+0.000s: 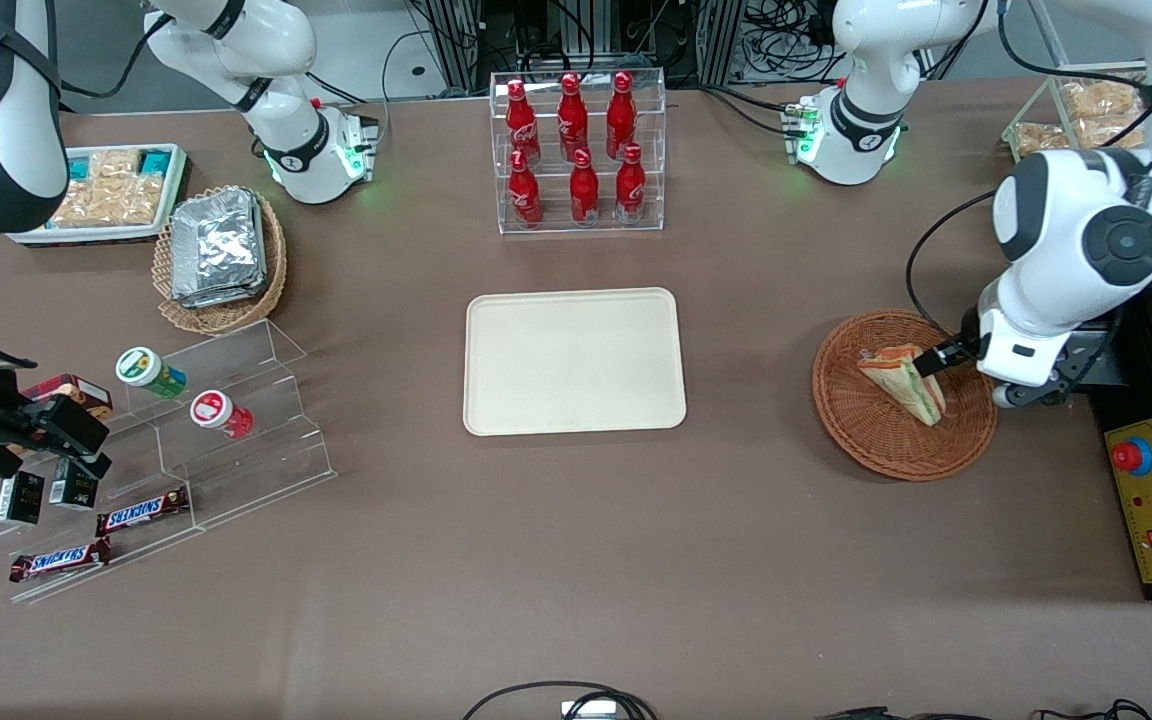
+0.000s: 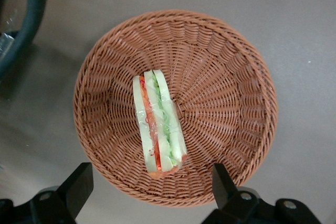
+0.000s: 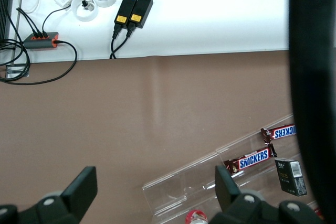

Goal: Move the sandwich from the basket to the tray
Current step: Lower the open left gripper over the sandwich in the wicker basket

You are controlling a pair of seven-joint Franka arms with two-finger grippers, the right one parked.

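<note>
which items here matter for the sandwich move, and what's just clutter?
Job items:
- sandwich, lying in the basket
- tray, bare
- gripper, open, above the basket over the sandwich

Lying about:
- cola bottles
- foil packets
- Snickers bars
- snack tray

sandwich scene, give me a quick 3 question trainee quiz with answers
1. True or false: the sandwich already lies on the tray.
2. Multiple choice: where is the claw? A) over the tray B) above the basket, fingers open, holding nothing C) gripping a red bottle
3. Fill in: the rack of red bottles stands ____ from the front camera than the tray.

Key: 1 false, the sandwich is in the basket and the tray holds nothing. 2 B. 3 farther.
</note>
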